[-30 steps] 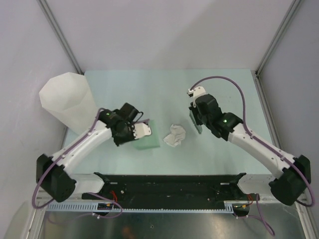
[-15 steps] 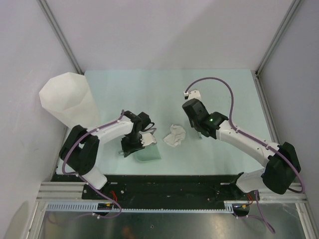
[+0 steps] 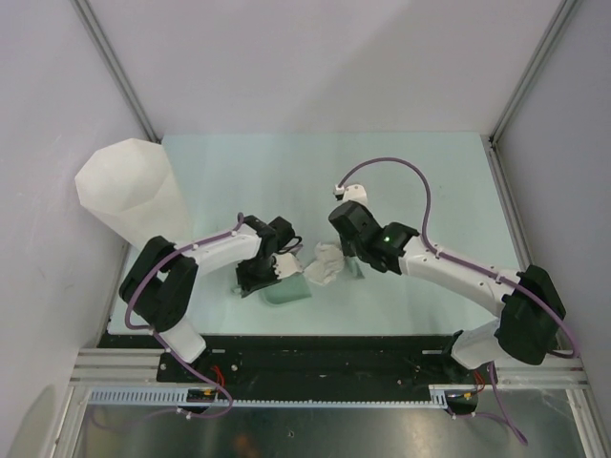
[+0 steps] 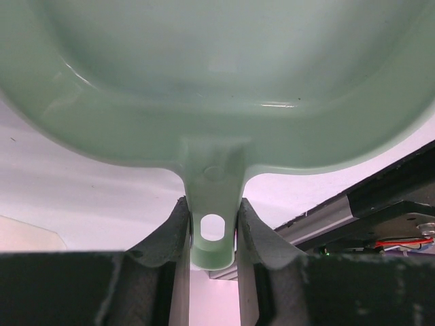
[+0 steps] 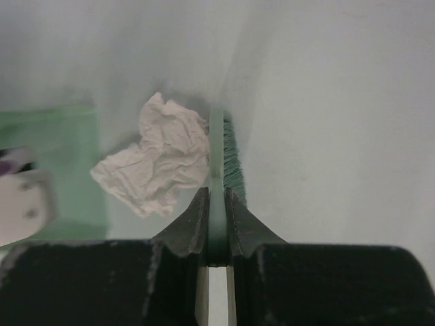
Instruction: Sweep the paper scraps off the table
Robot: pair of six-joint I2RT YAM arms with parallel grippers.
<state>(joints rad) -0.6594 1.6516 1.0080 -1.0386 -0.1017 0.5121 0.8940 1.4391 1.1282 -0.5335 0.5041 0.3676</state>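
A crumpled white paper scrap (image 3: 325, 264) (image 5: 160, 159) lies on the pale green table (image 3: 430, 172), touching the open edge of a green dustpan (image 3: 286, 290) (image 4: 231, 88) (image 5: 61, 156). My left gripper (image 3: 275, 265) (image 4: 213, 227) is shut on the dustpan's handle, one finger on each side. My right gripper (image 3: 351, 250) (image 5: 216, 204) is shut on the flat spine of a small green brush (image 3: 356, 268) (image 5: 231, 153). The brush stands against the scrap's right side, bristles down on the table.
A tall translucent white faceted bin (image 3: 129, 196) stands at the table's left edge, behind the left arm. A black strip (image 3: 325, 348) runs along the table's front. Metal frame posts (image 3: 530, 76) rise at the far corners.
My right arm has moved left with the brush, pushing the scrap to the dustpan's edge. The left arm folded in, bringing the dustpan slightly nearer the front.
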